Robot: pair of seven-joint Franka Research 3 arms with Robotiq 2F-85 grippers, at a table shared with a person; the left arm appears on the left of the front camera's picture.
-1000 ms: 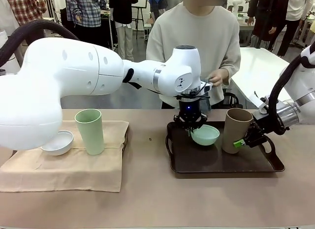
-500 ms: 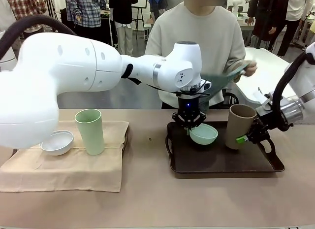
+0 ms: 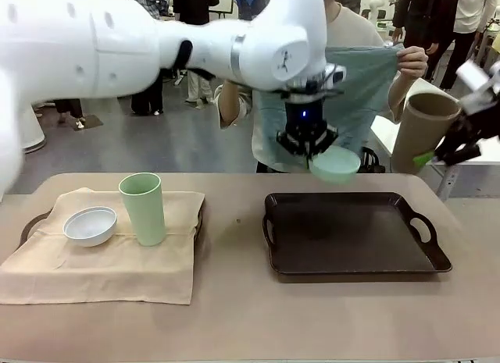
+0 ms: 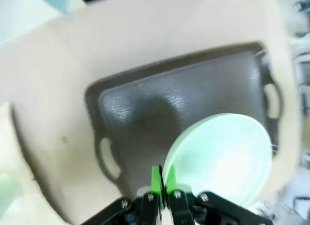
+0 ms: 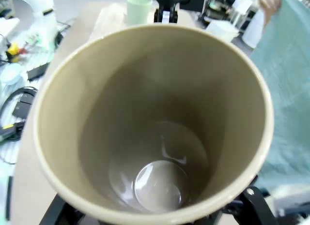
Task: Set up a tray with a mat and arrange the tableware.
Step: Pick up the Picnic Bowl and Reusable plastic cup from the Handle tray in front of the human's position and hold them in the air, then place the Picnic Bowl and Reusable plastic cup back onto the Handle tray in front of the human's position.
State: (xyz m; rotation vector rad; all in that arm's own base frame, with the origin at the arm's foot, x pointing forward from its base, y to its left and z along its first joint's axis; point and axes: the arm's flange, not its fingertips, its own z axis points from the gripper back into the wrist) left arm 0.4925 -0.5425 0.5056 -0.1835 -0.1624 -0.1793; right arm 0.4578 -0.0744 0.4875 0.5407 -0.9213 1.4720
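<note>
Left arm (image 3: 117, 43): glossy white rounded shells, grey wrist ring, small black logo. Left gripper (image 4: 163, 175): black, silver screws, green pads (image 4: 156, 179). Person: cream sweater (image 3: 353, 29).

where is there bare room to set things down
The dark tray is bare, handle to handle. The table strip between it and the beige mat is free. The mat's far half is crowded: white bowl, pale-green tumbler.
</note>
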